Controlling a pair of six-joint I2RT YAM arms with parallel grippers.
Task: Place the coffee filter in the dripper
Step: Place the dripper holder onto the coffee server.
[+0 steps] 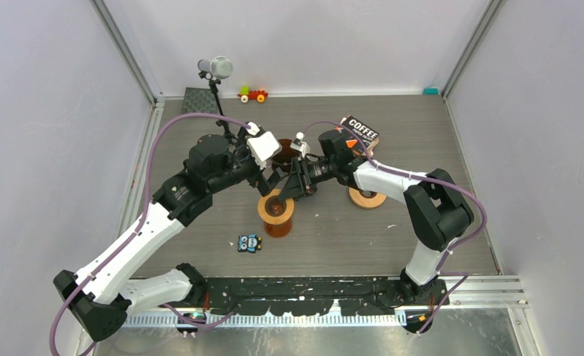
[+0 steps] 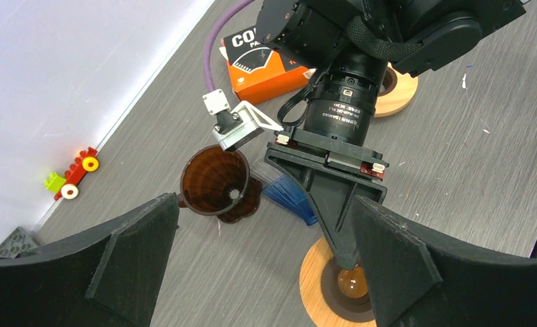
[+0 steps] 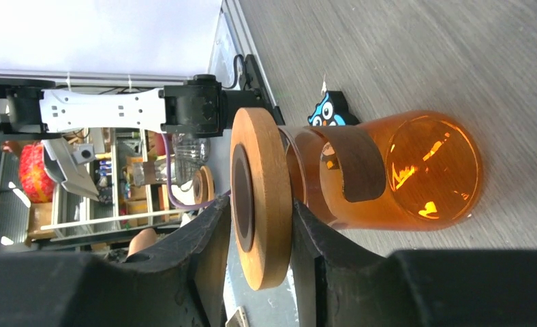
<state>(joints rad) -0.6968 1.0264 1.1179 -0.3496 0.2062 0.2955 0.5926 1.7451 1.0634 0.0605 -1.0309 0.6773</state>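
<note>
Top view: the dripper [image 1: 284,153] barely shows between left arm [image 1: 215,167] and right arm [image 1: 348,167]. Left wrist now: blue ribbed thing [image 2: 287,196] just beside the dripper, half under that right arm, can't identify it. Beyond the dripper, coffee box [image 2: 262,68] lettering cut off.

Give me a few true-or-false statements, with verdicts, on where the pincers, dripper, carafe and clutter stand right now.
1. The left pincer is open and holds nothing. True.
2. A filter already sits inside the dripper. False: the left wrist view shows its brown cone empty.
3. The right pincer is closed on the wooden collar of the amber carafe. True: its fingers press on both sides of the collar.
4. The owl toy lies beyond the carafe, by the back wall. False: it lies on the near side of the carafe, towards the arm bases.
5. In the top view, the coffee box lies to the right of the dripper. True.
</note>
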